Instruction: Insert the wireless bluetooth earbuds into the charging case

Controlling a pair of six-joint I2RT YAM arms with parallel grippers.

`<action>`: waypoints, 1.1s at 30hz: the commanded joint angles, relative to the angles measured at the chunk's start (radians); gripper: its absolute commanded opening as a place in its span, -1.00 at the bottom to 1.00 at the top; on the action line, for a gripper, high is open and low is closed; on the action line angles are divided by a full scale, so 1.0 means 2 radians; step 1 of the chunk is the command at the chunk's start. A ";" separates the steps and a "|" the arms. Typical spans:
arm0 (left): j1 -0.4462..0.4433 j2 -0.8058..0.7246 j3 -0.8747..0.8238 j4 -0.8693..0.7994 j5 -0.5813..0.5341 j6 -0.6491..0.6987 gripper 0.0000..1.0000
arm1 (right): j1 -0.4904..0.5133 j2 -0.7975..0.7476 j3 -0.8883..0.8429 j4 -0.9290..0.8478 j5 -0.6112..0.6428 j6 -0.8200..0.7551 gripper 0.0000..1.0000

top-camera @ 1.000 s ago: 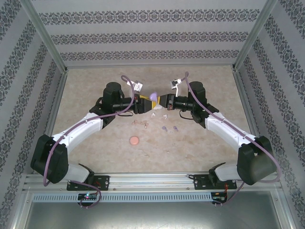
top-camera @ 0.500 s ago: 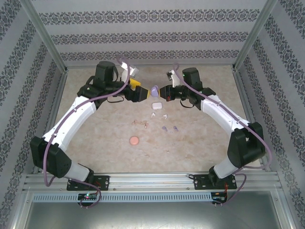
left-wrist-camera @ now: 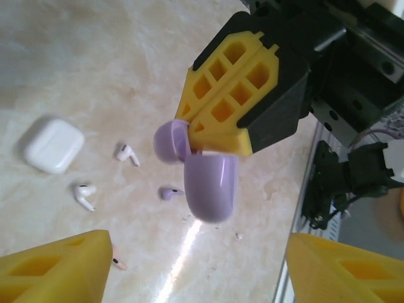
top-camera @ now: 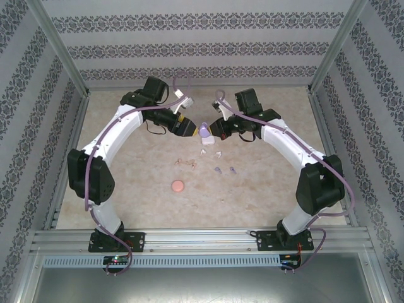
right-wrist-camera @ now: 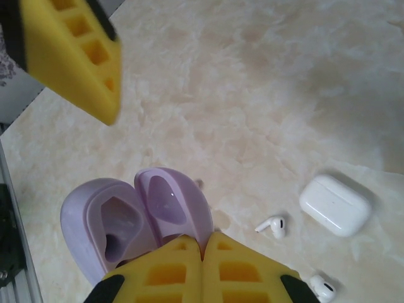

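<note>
My right gripper (right-wrist-camera: pixel 203 240) is shut on the open purple charging case (right-wrist-camera: pixel 104 230), pinching it beside the hinge of its raised lid (right-wrist-camera: pixel 169 201); both wells look empty. The case (top-camera: pixel 205 131) hangs above the table between my grippers. My left gripper (left-wrist-camera: pixel 199 245) is open just short of the case (left-wrist-camera: pixel 209 184), nothing between its fingers (left-wrist-camera: pixel 60 268). On the table lie white earbuds (left-wrist-camera: pixel 126 153) (left-wrist-camera: pixel 85 194), a purple earbud (left-wrist-camera: pixel 169 192), a second purple one (top-camera: pixel 232 170) and pinkish earbuds (top-camera: pixel 192 165).
A shut white case (left-wrist-camera: pixel 53 145) lies just below the grippers, next to the white earbuds. A round pink case (top-camera: pixel 178 186) sits nearer the arm bases. Patterned walls enclose the table (top-camera: pixel 271 189) on three sides.
The right gripper carried the purple case toward the back wall and then back down. The left gripper stood at the case a second ago and is now a little apart from it.
</note>
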 commanded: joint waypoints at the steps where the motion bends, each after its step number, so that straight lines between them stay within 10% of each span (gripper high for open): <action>1: 0.005 0.013 0.023 -0.045 0.043 0.033 0.40 | 0.013 0.003 0.023 -0.017 -0.004 -0.023 -1.00; 33: 0.004 0.065 0.055 -0.082 0.130 0.065 -0.32 | 0.030 0.009 0.048 -0.011 -0.005 -0.012 -1.00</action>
